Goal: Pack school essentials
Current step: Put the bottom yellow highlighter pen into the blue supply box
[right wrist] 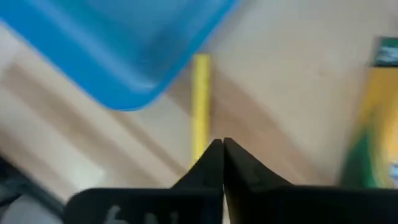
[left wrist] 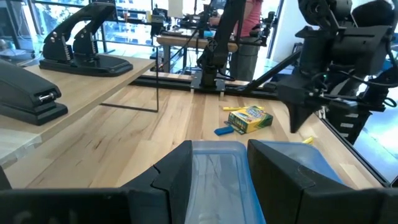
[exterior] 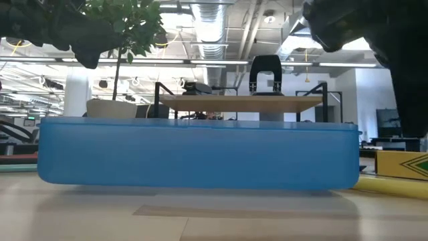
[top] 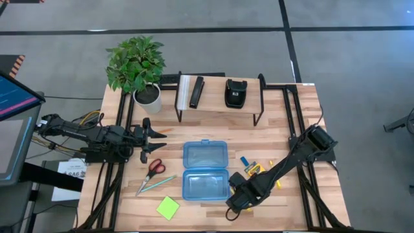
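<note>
Crayon (right wrist: 200, 106), slim and yellow, lies on pale woodgrain before the shut, empty right claw (right wrist: 222, 152).

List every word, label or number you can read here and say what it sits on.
None reads clearly.
Yellow-green crayon box: printed front, too blurred to read.
White label at the table's left edge: dark print, too small to read.
Blue screen at far left: no readable text.
Black pouch: no legible marking.
</note>
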### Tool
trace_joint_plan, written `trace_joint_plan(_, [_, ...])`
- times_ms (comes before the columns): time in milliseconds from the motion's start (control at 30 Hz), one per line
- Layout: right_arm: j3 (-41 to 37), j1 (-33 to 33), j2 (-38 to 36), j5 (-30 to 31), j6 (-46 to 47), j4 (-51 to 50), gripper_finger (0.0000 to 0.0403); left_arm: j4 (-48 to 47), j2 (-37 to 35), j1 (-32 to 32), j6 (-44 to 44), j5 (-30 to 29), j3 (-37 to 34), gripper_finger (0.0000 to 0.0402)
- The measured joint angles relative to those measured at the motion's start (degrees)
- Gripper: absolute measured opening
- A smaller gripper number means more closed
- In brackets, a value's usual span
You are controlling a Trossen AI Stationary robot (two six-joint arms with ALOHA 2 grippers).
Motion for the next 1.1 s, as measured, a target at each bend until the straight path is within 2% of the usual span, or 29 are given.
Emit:
trace_joint_plan(133, [0.0,0.8,0.3,-0.5,-2.0,3.3,0.0096,0.0,0.0,0.0,0.0,0.0,0.0,0.0144])
trace_joint_plan(333, [0.0,1.9,0.3,-0.2,-0.4,2.8,0.0215,0.0,0.0,0.0,0.0,0.0,0.0,0.0144])
trace_joint_plan(400, [0.0,2.3,1.2,-0.2,-0.2,3.2,0.0241,0.0,0.0,0.0,0.0,0.0,0.0,0.0144])
trace_joint_plan(500, [-0.4,3.1,2.8,-1.5,0.6,3.3,0.0257,0.0,0.0,0.0,0.0,0.0,0.0,0.0144])
trace_joint_plan(667, [-0.9,3.8,5.3,-3.8,1.3,5.8,0.0256,0.0,0.0,0.0,0.0,0.0,0.0,0.0144])
trace_joint_plan(800, [-0.7,4.1,6.5,-4.7,1.0,4.6,0.0236,0.0,0.1,0.0,0.0,0.0,0.0,0.0144])
trace_joint_plan(933, [-0.6,4.1,7.1,-5.3,-0.7,2.5,0.0181,0.1,0.3,0.0,0.0,0.0,0.0,0.0144])
trace_joint_plan(1100, [-0.7,4.0,6.5,-5.5,-1.7,1.2,0.0079,0.0,0.4,0.0,0.0,0.0,0.0,0.0144])
